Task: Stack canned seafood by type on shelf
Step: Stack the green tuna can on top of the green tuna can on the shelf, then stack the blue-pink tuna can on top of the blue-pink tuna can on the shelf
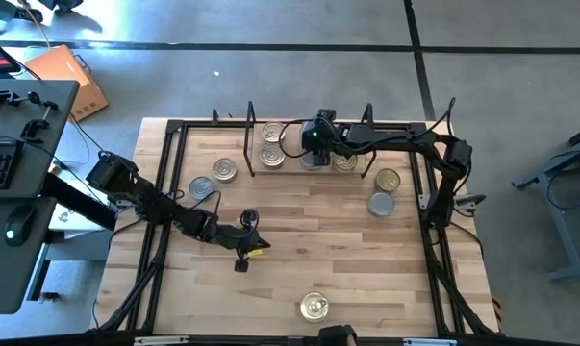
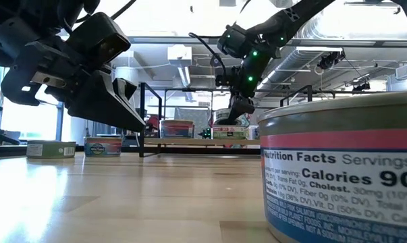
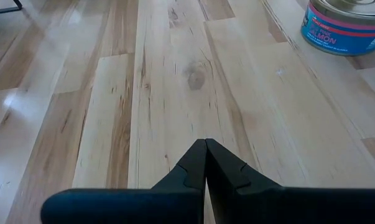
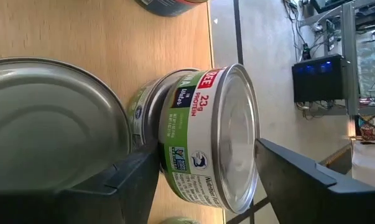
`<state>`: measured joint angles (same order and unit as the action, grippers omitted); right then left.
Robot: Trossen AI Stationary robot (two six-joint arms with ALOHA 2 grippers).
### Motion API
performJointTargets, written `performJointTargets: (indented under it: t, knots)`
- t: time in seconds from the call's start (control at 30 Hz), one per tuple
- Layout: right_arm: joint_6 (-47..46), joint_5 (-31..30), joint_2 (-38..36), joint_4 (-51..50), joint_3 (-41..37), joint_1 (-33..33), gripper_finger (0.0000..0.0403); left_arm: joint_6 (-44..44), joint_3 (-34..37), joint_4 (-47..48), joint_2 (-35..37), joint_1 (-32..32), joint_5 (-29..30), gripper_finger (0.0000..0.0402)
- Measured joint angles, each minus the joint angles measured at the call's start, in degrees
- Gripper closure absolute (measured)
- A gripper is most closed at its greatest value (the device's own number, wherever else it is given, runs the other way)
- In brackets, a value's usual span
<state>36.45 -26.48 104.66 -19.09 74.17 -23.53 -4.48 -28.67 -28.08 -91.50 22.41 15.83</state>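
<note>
The shelf (image 1: 294,165) stands at the table's far middle, with cans (image 1: 273,132) (image 1: 273,154) (image 1: 345,161) resting on its board. My right gripper (image 1: 315,152) (image 4: 206,174) reaches onto the shelf from the right, open. A green-labelled can (image 4: 203,134) with a silver lid sits between its fingers, its other end against a second green can (image 4: 147,109). A grey lid (image 4: 50,118) shows beside them. My left gripper (image 1: 243,255) (image 3: 206,143) hangs shut just above the table's left middle, touching nothing. My right gripper has one finger (image 4: 299,180) beside the green can's lid rim (image 4: 254,134) and the other (image 4: 128,183) in front of its lower wall. I cannot tell whether either finger touches the can.
Loose cans stand on the table left of the shelf (image 1: 225,170) (image 1: 202,187), right of it (image 1: 388,180) (image 1: 381,203), and near the front edge (image 1: 315,307) (image 2: 338,169) (image 3: 346,25). A black frame (image 1: 174,130) borders the table. Bare wood lies across the middle.
</note>
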Motion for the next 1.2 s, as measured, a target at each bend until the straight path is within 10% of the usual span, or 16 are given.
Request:
performJointTargets:
  t: [0.93,1.2]
  knots:
    - [-1.91,-6.27,-0.25,0.90,0.13,4.24,0.0151,0.00,-0.02,0.02,0.00,0.01,0.00,0.0401]
    - [-14.98,-3.03,-4.90,-1.24,0.11,12.12,0.0151,-0.04,-0.04,0.72,0.00,0.11,-0.02,0.0401]
